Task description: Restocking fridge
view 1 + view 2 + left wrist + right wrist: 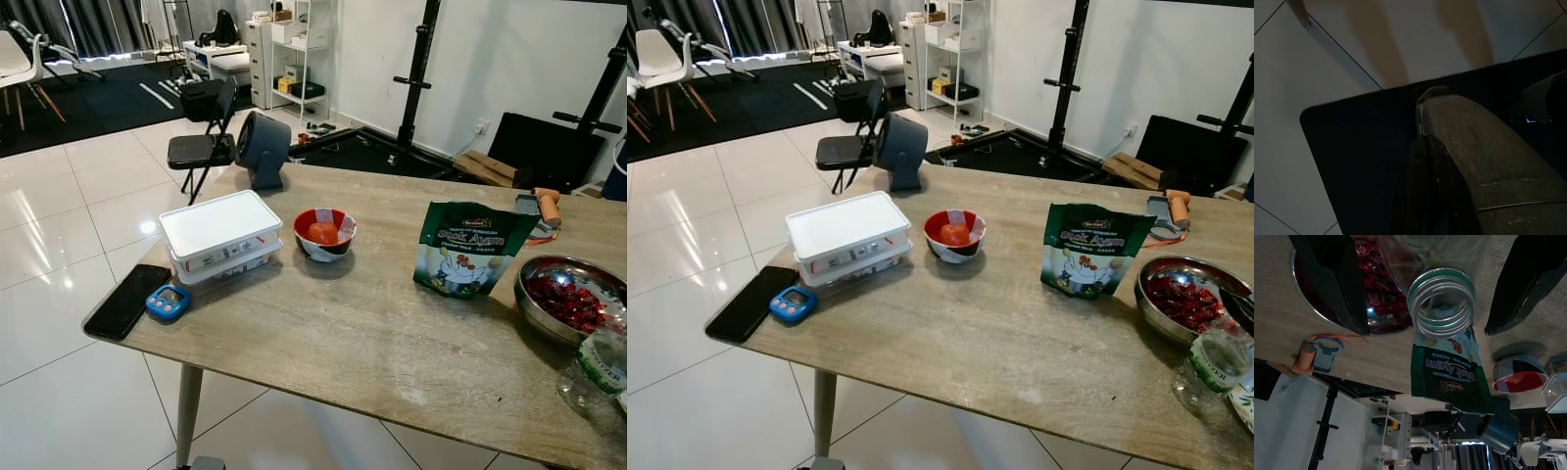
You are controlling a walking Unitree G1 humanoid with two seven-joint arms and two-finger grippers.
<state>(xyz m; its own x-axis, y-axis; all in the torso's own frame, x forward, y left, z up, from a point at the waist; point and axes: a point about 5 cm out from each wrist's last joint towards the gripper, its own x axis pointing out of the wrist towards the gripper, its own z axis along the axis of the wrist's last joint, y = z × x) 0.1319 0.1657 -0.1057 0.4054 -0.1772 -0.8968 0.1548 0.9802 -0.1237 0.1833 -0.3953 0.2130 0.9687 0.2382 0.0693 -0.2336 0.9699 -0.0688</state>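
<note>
A clear plastic bottle [1210, 367] with a green-ringed neck [1444, 303] stands at the table's right front, beside a steel bowl [1185, 299] of red pieces. My right gripper [1425, 328] is open, with one black finger [1332, 284] on each side of the bottle's top and a gap to it on both sides. A green food pouch [460, 250] stands upright mid-table. Left of it are a red bowl [324, 235] holding something orange-red and a white lidded container [219, 235]. My left arm hangs idle in the dark over a black mat [1361, 161].
A black phone [128, 301] and a blue timer [168, 303] lie at the table's [343, 343] left front corner. A grey fan [261, 149] stands at the far edge, with a folding chair [204, 147] behind it. An orange-handled tool [542, 211] lies at the far right.
</note>
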